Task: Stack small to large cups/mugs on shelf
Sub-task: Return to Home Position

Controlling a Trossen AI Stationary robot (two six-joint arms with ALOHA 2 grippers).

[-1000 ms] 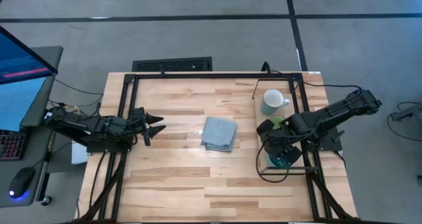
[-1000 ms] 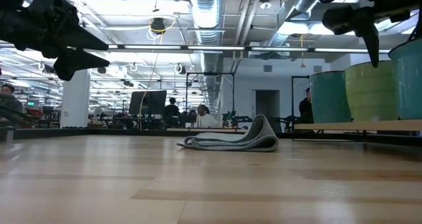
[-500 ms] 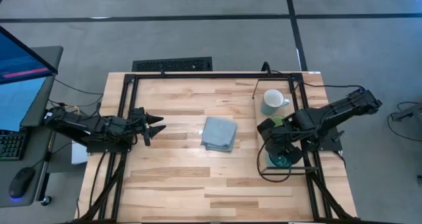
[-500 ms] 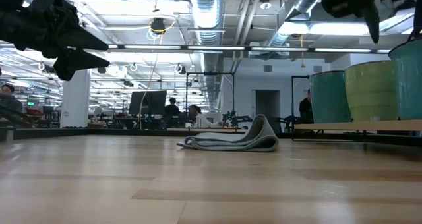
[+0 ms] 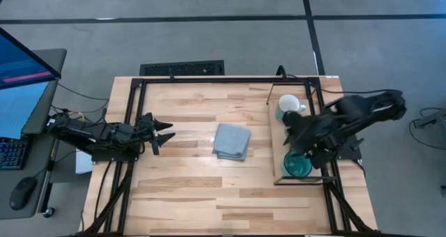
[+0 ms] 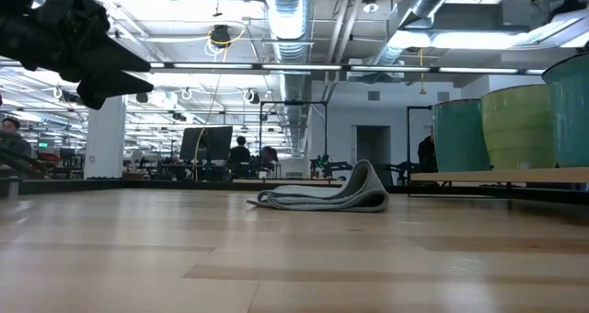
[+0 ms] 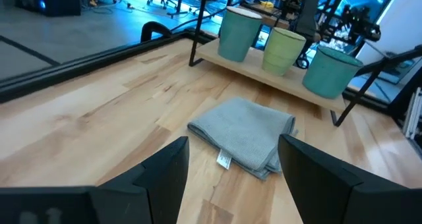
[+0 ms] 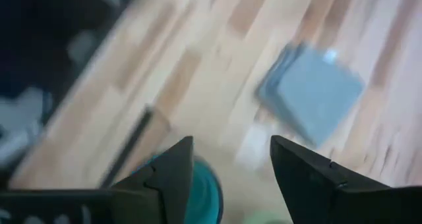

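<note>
From above, my right fingers (image 5: 291, 134) are hovering over the shelf (image 5: 277, 143), where the white mug (image 5: 288, 106) and teal mug (image 5: 297, 165) are standing. Left wrist: my left fingers (image 7: 161, 178) are gaping wide and empty, facing the cloth (image 7: 245, 135). Right wrist: the right fingers are spreading wide, holding nothing. I'm judging the mugs stiff and breakable, best taken by rim or handle.

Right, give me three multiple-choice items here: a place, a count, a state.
1. Where is the cloth? A on the floor; B on the table; C over a chair.
2. How many mugs stand on the shelf? A one; B two; C three.
3. The right gripper, above the shelf, is: A open, empty; B shut on a mug; C shut on the cloth.
Key: B, it lies folded on the wood; C, white, green, teal in a row; A, its jaws stand apart, nothing between. The left gripper hovers at the table's left edge.
</note>
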